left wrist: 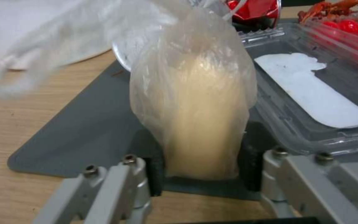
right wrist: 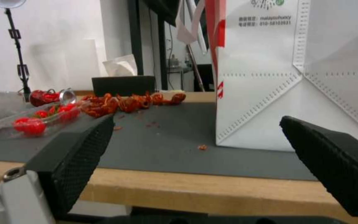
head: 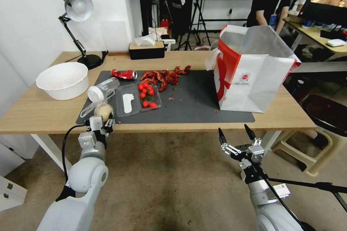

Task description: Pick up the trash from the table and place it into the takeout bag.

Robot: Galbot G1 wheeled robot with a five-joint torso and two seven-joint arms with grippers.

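Note:
A beige lump in a thin clear plastic bag (head: 104, 110) sits at the front left corner of the dark mat (head: 195, 104) on the table (head: 36, 112). My left gripper (head: 103, 122) is shut on this bagged lump (left wrist: 199, 118), a black pad (left wrist: 154, 177) pressing each side. Behind it a clear lidded cup (head: 103, 89) lies on its side, with a crushed red can (head: 124, 74) farther back. The takeout bag (head: 253, 75) stands open at the mat's right end. My right gripper (head: 235, 133) is held open in front of the table's front edge, facing the bag (right wrist: 278, 77).
A clear clamshell box with cherry tomatoes (head: 139, 99) lies right of the lump. Red crayfish shells (head: 164, 75) are strewn mid-mat. A white bowl (head: 63, 79), a desk lamp (head: 77, 7) and a black tissue box (head: 146, 48) stand at the left and back.

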